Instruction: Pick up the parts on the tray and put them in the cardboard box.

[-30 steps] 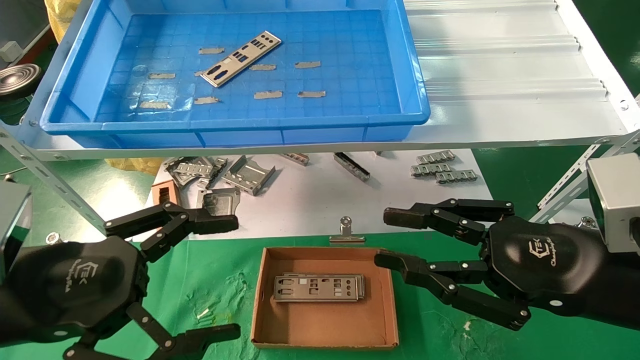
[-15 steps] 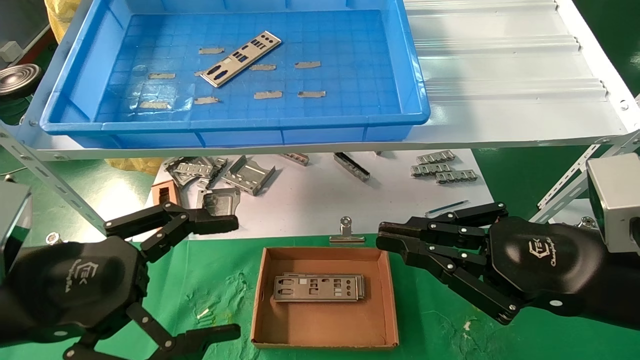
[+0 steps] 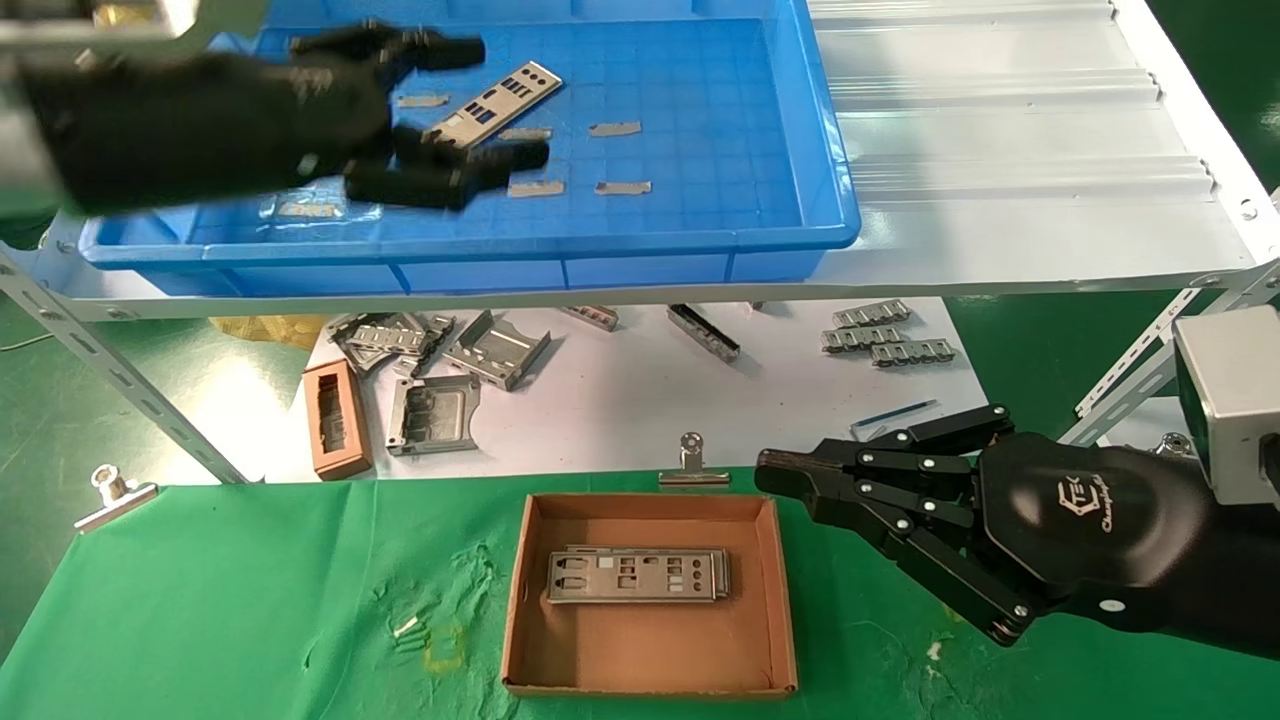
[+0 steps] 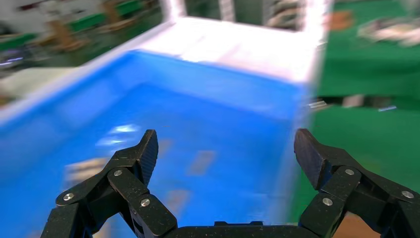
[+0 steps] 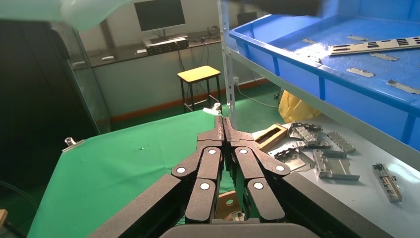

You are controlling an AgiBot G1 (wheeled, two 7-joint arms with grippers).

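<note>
While one plate point(image 3: 492, 104) is left on the tray point(image 3: 820, 200), lying diagonal on the grid floor w/ its far end pointing to about 1 o'clock, I read this as the reach-and-grasp step for the last part. The stack of plates point(image 3: 637, 575) in the cardboard box point(image 3: 770, 600) sits flat near the box's 12 o'clock wall, so most of the job looks done.

The left gripper point(image 3: 470, 100) is over the tray, jaws spread wide, in the head view one finger at the plate's 10 o'clock side and the other at its 5 o'clock side. It is still above the plate, which lies outside the jaws. The left wrist view shows the fingers point(image 4: 143, 151) apart and nothing between them, only blue floor.

The right gripper point(image 3: 775, 470) is parked just off the box's 2 o'clock corner, fingers pressed together, holding nothing.

Round the plate are grey tape scraps point(image 3: 614, 129). Below the shelf, at the box's 11 o'clock, lie bent brackets point(image 3: 495, 350) and a small brown holder point(image 3: 334, 418); not mine to move.

Next, I judge: drop lower, line the pads across the plate's short width, close. It's thin and flat, so it may slip or need a tilt off the floor.
</note>
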